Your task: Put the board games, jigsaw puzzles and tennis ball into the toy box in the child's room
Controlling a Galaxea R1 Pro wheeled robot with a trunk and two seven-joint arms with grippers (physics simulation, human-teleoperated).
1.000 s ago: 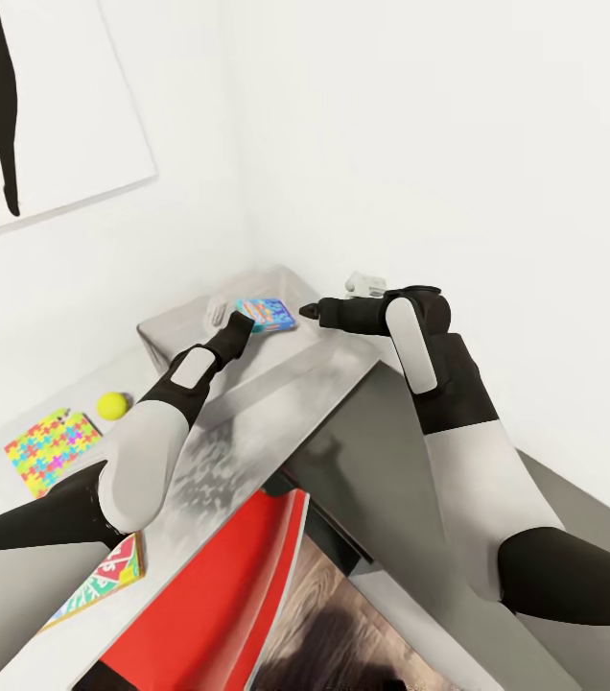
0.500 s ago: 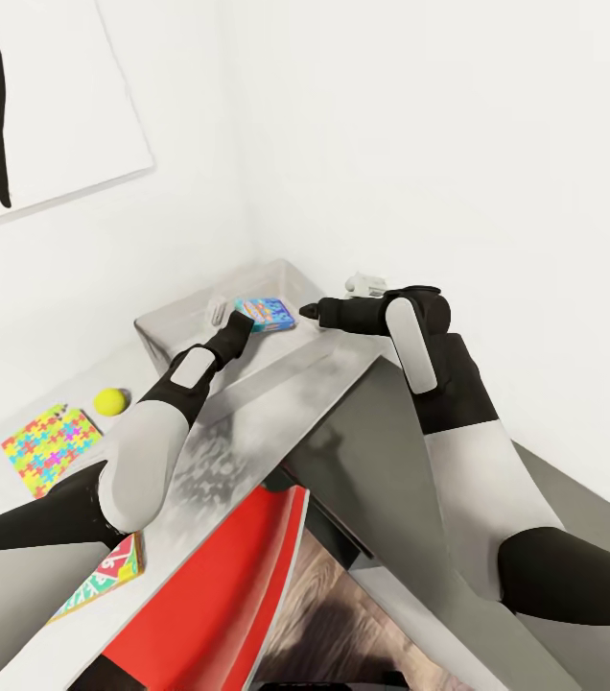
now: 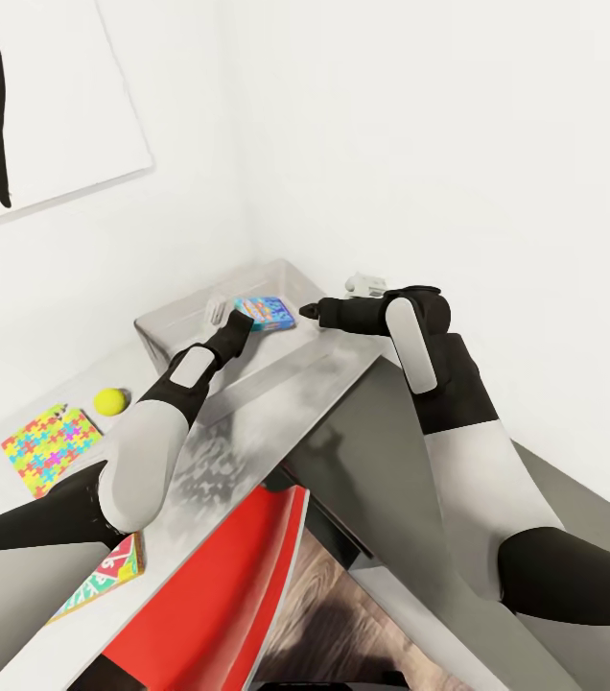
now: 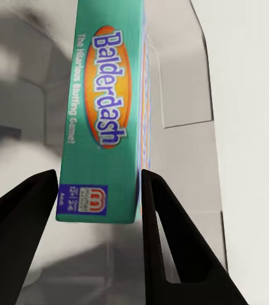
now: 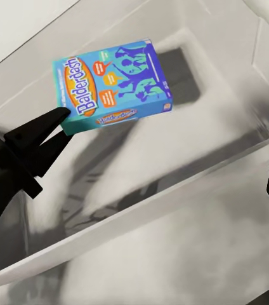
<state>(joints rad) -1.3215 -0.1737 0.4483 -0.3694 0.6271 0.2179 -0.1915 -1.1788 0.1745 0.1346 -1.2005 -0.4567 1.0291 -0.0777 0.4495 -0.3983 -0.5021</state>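
Left gripper (image 5: 49, 130) pinches the blue flat "Balderdash" game box (image 5: 114, 84) by its edge above the light grey sloped-sided toy bin (image 3: 291, 274), not yet released; yellow-green ball (image 3: 107, 400), multicoloured puzzle mat (image 3: 44, 447) and green-red game box (image 3: 104, 574) remain on the grey desktop (image 3: 17, 566); right gripper (image 3: 309, 311) state unclear.

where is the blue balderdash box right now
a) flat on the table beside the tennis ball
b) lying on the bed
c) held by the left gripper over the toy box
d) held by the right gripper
c: the left gripper has a finger on each side of the Balderdash box, which hangs above the grey toy box and casts a shadow on its floor.
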